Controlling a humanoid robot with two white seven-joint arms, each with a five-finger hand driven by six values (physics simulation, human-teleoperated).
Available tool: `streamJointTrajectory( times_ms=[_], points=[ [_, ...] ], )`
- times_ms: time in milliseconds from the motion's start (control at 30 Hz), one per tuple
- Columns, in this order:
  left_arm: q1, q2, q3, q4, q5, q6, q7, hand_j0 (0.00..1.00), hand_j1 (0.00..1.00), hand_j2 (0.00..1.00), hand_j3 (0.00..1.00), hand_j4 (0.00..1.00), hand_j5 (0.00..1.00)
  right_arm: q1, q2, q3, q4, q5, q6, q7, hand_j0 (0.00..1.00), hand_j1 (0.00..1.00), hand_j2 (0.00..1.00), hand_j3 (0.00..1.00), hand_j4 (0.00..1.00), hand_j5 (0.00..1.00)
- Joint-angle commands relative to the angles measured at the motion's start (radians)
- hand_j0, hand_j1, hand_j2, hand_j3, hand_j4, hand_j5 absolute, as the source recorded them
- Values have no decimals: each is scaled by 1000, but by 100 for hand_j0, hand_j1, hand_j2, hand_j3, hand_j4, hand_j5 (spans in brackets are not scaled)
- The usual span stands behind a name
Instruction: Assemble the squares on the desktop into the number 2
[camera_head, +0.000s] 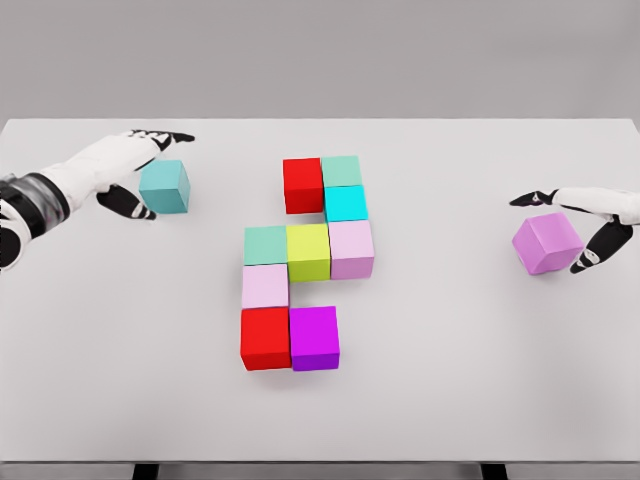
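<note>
White desktop (480, 380); left hand (135, 170) spread around teal cube (165, 187); right hand (590, 225) spread around violet cube (547, 243)

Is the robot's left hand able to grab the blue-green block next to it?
Probably yes. The left hand already sits around the teal block, fingers spread on both sides, and nothing lies between them.

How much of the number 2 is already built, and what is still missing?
Nine cubes already form most of the 2 in the middle of the table, from the red cube at the top to the magenta cube at the bottom. The left hand brackets a teal cube, the right hand a pink cube, grips uncertain. Both cubes lie apart and must join, probably at the top-left and bottom-right ends.
</note>
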Motion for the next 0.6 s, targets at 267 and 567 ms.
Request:
streamJointTrajectory(
  times_ms=[267, 567],
  points=[
    [-15, -56, -40, 55, -35, 109, -2, 100, 100, 100, 100, 100, 100, 0, 38, 16, 50, 10, 0, -6, 97, 97, 97, 97, 97, 97],
    [-51, -81, -96, 106, -32, 106, 5, 100, 100, 100, 100, 100, 100, 2, 38, 18, 51, 36, -3, -6, 83, 83, 83, 83, 83, 83]
  ],
)
